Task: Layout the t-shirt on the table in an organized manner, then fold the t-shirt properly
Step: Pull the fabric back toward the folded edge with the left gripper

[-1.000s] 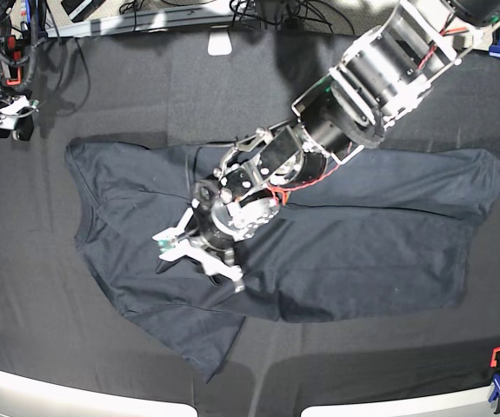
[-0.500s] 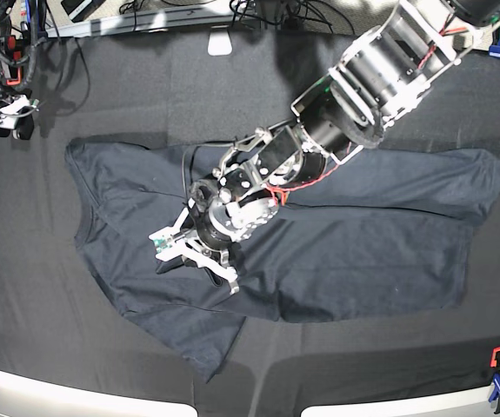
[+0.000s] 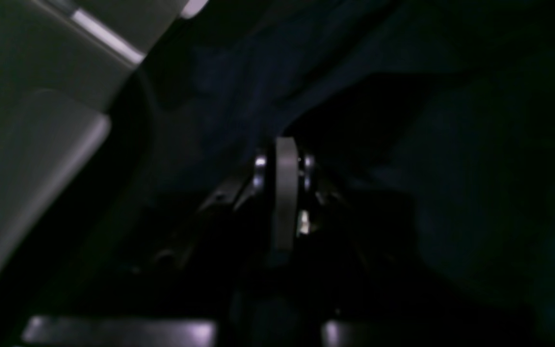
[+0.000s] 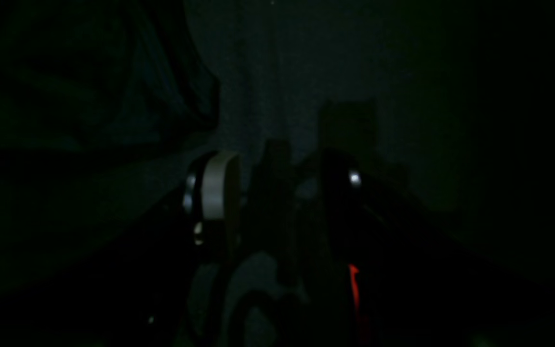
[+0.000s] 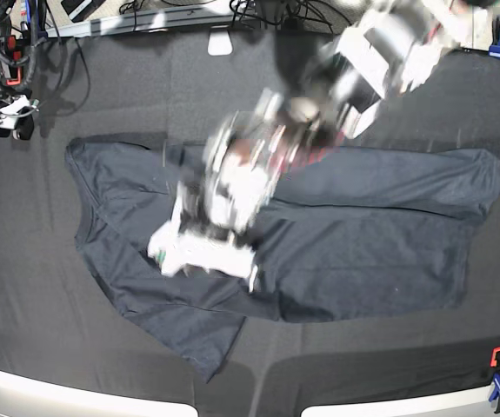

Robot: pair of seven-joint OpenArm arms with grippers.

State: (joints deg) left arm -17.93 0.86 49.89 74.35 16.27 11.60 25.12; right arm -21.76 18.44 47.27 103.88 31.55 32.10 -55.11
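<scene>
Cloth is what your left gripper (image 3: 284,159) has hold of now: its jaws are pressed tight together, and in the left wrist view a dark fold of the t-shirt (image 5: 363,252) rises right at the tips, so it looks pinched there, near the middle of the shirt on its neck side. The arm shows as a blur in the base view, so you cannot tell just where the pinch sits. Your guess should be that you grabbed this spot to pull the bunched part flat, because the shirt is not laid out neat yet. Your right gripper (image 4: 270,168) has its jaws partly open and holds nothing; its own camera shows only dark cloth under it, and it is too dark to say which cloth. The t-shirt lies spread across the middle of the bench (image 5: 145,78), long way from side to side. It is dark navy with a soft shine, a bit lighter than the black bench cover. One sleeve sticks out at the lower left, the far right end is folded over on itself, and wrinkles run under the arm. No folding is done yet.
</scene>
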